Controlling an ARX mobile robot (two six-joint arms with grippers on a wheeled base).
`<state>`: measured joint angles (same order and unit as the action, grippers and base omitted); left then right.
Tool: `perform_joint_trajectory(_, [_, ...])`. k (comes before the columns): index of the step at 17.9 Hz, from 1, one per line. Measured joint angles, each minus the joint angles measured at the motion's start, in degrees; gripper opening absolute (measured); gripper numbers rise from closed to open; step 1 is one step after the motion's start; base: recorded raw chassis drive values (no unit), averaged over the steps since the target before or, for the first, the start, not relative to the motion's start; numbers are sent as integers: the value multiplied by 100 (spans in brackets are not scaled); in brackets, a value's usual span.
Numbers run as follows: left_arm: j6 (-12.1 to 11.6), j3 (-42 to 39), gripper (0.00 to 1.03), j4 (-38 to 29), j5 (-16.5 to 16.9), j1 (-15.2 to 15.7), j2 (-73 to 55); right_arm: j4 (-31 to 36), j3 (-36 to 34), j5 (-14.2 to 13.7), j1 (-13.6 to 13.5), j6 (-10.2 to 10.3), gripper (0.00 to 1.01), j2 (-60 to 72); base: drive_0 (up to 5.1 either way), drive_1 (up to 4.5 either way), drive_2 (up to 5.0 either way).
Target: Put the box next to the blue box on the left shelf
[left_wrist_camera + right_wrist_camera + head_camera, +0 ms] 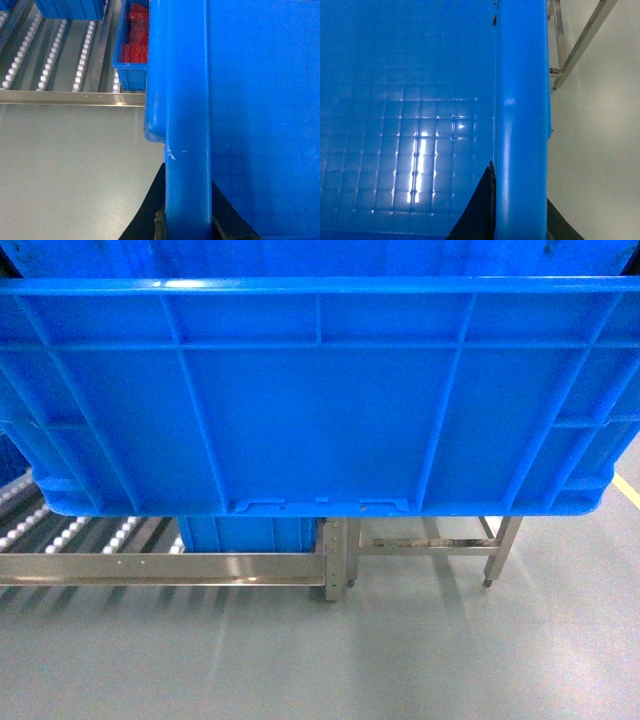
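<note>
Blue box (320, 400) fills view, carried short of left shelf (160, 565); left hand (186, 222) and right hand (520, 220) apparently clamp opposite rims. Stiff, bulky, slick plastic.

Smooth grey floor (300, 660) with soft reflections, yellow line (627, 490) at its right edge, bare steel-legged frame (490, 545) standing on the floor at right, small blue bin (131, 50) holding red parts (136, 35)

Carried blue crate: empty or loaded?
Empty where visible. The right wrist view looks into the crate and shows only its bare gridded floor with light glare. The rest of the interior is out of frame.
</note>
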<state>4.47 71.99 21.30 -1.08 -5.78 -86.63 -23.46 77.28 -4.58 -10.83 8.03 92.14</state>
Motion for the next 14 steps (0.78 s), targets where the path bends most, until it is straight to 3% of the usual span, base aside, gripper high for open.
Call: perform_joint_trajectory(14, [0, 0, 6, -7, 0, 2, 0, -4, 0, -2, -2, 0, 8, -4, -497, 244, 244])
